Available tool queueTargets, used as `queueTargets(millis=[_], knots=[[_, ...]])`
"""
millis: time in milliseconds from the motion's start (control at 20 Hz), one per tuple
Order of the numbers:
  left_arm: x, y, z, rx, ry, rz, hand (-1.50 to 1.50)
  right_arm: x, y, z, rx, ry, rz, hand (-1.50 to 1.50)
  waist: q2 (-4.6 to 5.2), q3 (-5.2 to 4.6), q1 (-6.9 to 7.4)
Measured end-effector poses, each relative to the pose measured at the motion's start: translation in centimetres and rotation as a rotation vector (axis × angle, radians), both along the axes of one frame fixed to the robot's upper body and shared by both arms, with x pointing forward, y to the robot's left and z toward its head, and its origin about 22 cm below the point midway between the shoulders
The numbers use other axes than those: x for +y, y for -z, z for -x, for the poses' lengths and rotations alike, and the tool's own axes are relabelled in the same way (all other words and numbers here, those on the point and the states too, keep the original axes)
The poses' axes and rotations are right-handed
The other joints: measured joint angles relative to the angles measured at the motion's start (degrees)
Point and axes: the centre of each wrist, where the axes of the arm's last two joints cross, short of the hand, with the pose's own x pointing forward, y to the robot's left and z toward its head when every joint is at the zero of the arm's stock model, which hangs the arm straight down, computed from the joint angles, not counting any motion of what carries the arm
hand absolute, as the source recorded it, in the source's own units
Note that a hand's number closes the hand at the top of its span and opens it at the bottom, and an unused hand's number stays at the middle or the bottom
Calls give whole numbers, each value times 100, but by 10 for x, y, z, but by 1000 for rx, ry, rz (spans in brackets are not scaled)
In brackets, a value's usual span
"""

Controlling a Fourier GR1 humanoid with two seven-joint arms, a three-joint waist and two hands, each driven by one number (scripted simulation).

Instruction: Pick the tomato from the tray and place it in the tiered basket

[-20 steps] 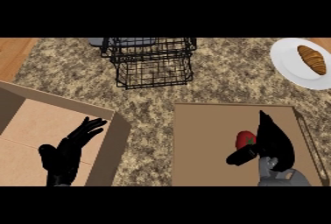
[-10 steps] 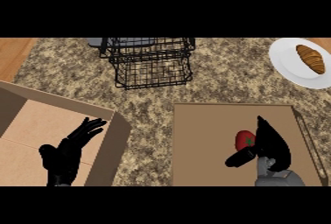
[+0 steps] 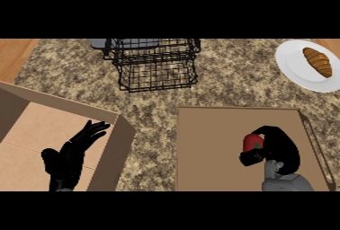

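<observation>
Your right hand (image 3: 279, 148) curls its fingers around the glossy red tomato (image 3: 253, 143), low over the flat brown tray (image 3: 212, 148). The black wire tiered basket (image 3: 158, 63) stands well apart on the speckled granite surface (image 3: 232, 81). Your left hand (image 3: 69, 157) rests with fingers spread over the cardboard box (image 3: 40, 130).

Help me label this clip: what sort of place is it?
Most likely a kitchen counter: a speckled stone-like top carries a black wire tiered basket, a white plate with a croissant, and a flat tray where the right hand curls round a tomato.
</observation>
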Motion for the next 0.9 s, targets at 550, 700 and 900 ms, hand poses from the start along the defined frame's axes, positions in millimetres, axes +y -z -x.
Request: queueTargets(millis=[550,700,900], knots=[[-12,-6,-8,-14,35,19,0,20,-13,-31,-31,-589,162,150,141,-5,309],[-13,-4,-8,-5,36,23,0,19,-27,-51,-87,-784,154,150,151,3,310],[-10,-2,-6,9,19,23,0,12,-49,-76,-209,-897,77,150,115,16,209]])
